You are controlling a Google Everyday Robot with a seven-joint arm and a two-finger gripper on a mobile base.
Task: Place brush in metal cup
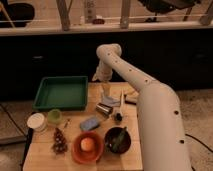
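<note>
The metal cup [103,109] lies on its side on the wooden table [45,155], just right of the green tray. The brush [121,104] lies flat to the right of the cup. Its white handle runs toward the back and its dark head [118,118] points toward the front. My gripper [106,93] hangs fingers-down from the white arm, directly behind and above the metal cup and left of the brush handle. It is open and holds nothing.
A green tray [60,93] fills the back left. In front of it are a light green cup [54,116] and a white tub [36,121]. A blue sponge [90,123], an orange bowl [88,146] and a dark bowl [118,140] with a green utensil line the front.
</note>
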